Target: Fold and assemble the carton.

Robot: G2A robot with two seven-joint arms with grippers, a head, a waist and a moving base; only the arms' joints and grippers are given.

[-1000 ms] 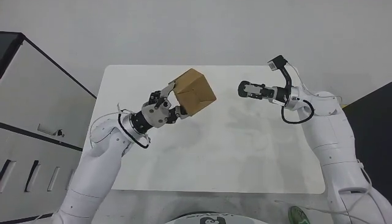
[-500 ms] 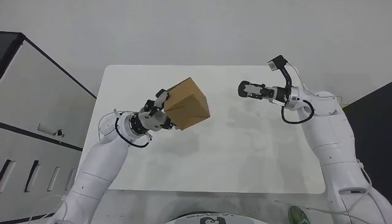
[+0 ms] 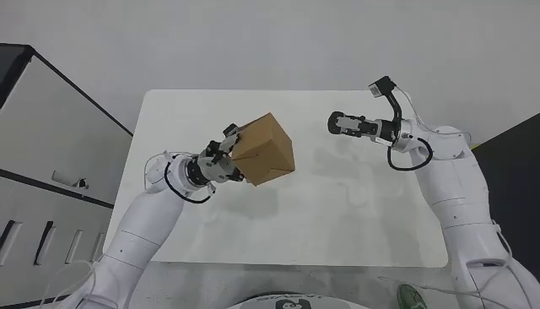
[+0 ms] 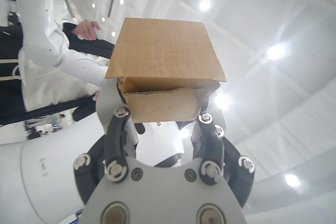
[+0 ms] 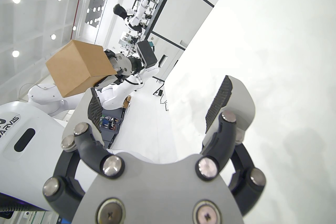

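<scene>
The left gripper (image 3: 229, 151) pinches the cardboard carton (image 3: 266, 147) by its open flapped end, holding it tilted above the white table (image 3: 337, 216) near its middle, while the right gripper (image 3: 333, 124) hangs well apart, jaws spread.

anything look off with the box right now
Yes. The box is held tilted in the air by the left gripper, and its end is not closed. In the left wrist view a flap has a ragged, crumpled edge, with a gap between it and the next panel.
</scene>
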